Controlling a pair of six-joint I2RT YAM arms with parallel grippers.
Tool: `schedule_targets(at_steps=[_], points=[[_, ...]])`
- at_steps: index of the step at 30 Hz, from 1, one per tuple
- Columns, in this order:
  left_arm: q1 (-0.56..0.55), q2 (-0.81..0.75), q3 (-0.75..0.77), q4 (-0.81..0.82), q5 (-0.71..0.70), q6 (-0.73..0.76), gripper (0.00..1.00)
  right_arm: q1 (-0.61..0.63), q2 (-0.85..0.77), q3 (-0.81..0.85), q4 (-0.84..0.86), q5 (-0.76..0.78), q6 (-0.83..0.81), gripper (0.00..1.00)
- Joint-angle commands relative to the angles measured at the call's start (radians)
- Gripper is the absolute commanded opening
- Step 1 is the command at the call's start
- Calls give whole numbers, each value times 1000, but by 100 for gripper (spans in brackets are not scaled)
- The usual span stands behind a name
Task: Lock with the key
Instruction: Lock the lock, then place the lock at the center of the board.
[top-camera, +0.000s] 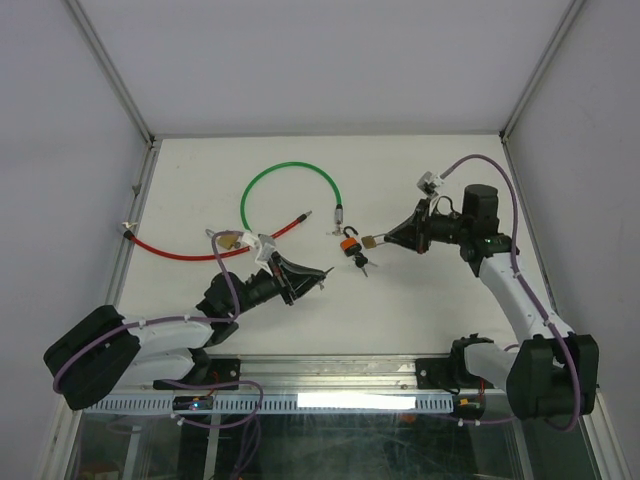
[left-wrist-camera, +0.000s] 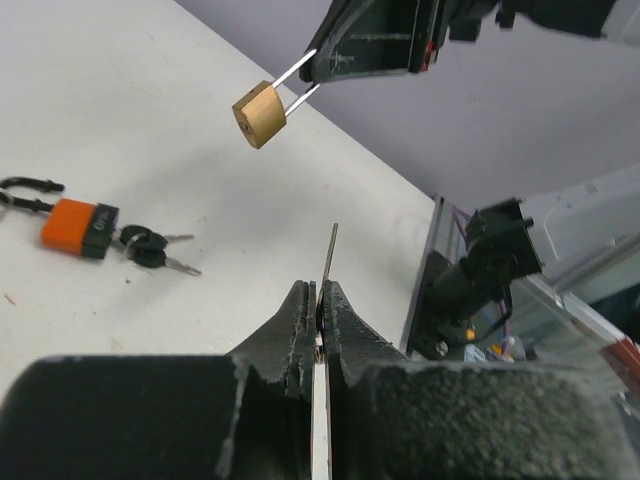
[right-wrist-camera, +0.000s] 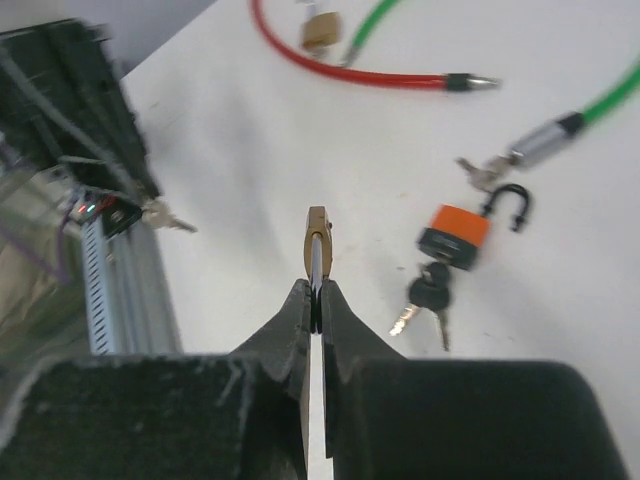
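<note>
My left gripper (left-wrist-camera: 321, 287) is shut on a small key (left-wrist-camera: 330, 252), whose thin blade sticks up out of the jaws. In the top view this gripper (top-camera: 322, 275) sits left of centre and points right. My right gripper (right-wrist-camera: 315, 290) is shut on the shackle of a small brass padlock (right-wrist-camera: 318, 235). From the left wrist, the padlock (left-wrist-camera: 260, 113) hangs in the air up and to the left of the key tip, apart from it. In the top view the right gripper (top-camera: 388, 240) holds the padlock (top-camera: 370, 241) near the table's centre.
An orange padlock (top-camera: 348, 243) with its shackle open and a bunch of black-headed keys (top-camera: 361, 265) lie on the white table below the held lock. A green cable loop (top-camera: 290, 190), a red cable (top-camera: 175, 250) and a second brass padlock (top-camera: 228, 240) lie further left.
</note>
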Motion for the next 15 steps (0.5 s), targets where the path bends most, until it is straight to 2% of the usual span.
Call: schedule_targets(at_steps=[1,4,9,13,15], points=[[23,13,4,145,-137,-33,0,-63,0,-22,218,293,213,0],[46,72,65,154,-161,-25,0,-83,83,1,278,413,292,0],[78,235,207,214,-194,-17,0,-116,338,145,358,413,416,0],[78,381,360,175,-226,11,0,-127,570,333,349,417,416,0],[74,438,409,207,-239,42,0,-136,676,440,315,402,410,0]])
